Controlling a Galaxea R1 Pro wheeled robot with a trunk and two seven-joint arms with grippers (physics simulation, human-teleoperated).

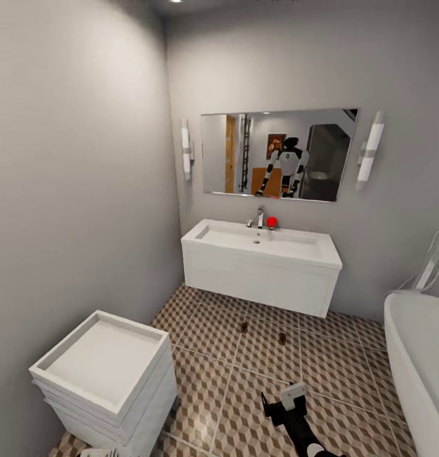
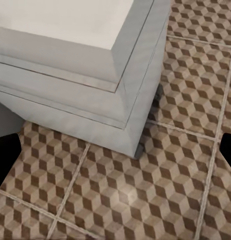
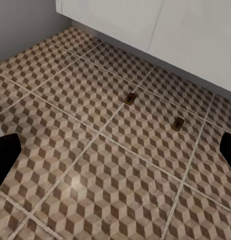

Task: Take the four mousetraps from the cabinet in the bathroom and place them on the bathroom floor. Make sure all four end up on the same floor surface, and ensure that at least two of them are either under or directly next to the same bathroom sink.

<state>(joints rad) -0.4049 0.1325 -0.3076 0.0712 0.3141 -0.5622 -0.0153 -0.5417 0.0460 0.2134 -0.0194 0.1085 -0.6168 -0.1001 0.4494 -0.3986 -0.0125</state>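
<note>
Two mousetraps (image 1: 244, 327) (image 1: 282, 338) lie on the cube-patterned bathroom floor (image 1: 257, 381), just in front of the white vanity under the sink (image 1: 261, 240). The right wrist view shows the same mousetraps (image 3: 129, 98) (image 3: 178, 123) as small tan boards on the tiles below the vanity doors. My right gripper (image 1: 281, 403) (image 3: 115, 155) hangs open and empty above the floor, short of the traps. My left gripper (image 2: 118, 150) is open over tiles beside the cabinet base. The cabinet is in view.
A square white cabinet (image 1: 105, 374) stands at the left wall, also in the left wrist view (image 2: 80, 65). A white bathtub (image 1: 422, 374) fills the right edge. A mirror (image 1: 280, 154) hangs above the sink, and a red blob (image 1: 271, 221) sits by the faucet.
</note>
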